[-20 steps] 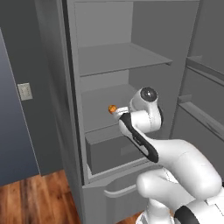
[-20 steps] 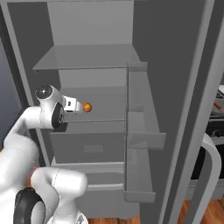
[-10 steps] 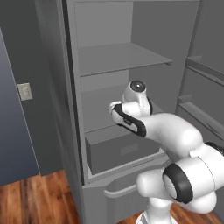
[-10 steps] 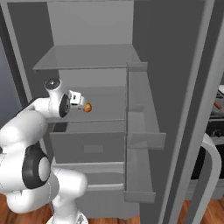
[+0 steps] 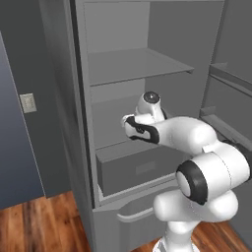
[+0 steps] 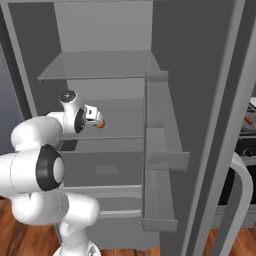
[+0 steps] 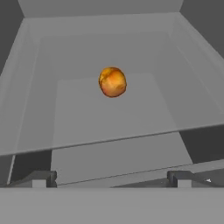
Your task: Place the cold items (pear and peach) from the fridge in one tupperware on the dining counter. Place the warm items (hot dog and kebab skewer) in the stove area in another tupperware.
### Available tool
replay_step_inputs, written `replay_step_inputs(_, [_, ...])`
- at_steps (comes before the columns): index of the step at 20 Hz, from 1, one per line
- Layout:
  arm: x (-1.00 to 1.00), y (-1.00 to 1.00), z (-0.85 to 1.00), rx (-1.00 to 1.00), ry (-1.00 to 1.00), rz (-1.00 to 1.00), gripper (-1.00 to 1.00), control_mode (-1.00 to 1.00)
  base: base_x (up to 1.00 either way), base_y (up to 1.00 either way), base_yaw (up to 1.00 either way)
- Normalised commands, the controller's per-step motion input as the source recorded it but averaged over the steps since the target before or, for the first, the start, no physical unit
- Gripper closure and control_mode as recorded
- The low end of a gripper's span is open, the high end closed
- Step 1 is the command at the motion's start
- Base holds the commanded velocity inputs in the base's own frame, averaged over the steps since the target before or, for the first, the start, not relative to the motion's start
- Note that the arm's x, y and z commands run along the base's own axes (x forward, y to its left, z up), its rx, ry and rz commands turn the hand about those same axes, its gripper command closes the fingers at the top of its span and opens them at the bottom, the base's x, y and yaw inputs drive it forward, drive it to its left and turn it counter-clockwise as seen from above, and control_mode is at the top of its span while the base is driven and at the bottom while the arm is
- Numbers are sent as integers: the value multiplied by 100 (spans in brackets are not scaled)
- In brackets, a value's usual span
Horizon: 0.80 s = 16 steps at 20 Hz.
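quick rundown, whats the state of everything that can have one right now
fridge door: swung open
peach: resting on the middle fridge shelf, not held
gripper: open, short of the peach, nothing between the fingertips
fridge drawer: closed
upper shelf: bare

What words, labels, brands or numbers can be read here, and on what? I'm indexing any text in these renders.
None: no readable text on the fridge, its shelves, the drawer, the peach, the wall plate or the arm.
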Motion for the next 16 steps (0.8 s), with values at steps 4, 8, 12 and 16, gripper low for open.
replay_step_inputs(4, [49, 0, -7, 0, 4, 0, -100, -100, 0, 0, 0])
replay_step_inputs(8, [23, 0, -16, 0, 5, 0, -100, -100, 0, 0, 0])
replay_step_inputs(12, [39, 0, -18, 0, 8, 0, -100, -100, 0, 0, 0])
replay_step_inputs(16, [45, 0, -17, 0, 6, 0, -100, -100, 0, 0, 0])
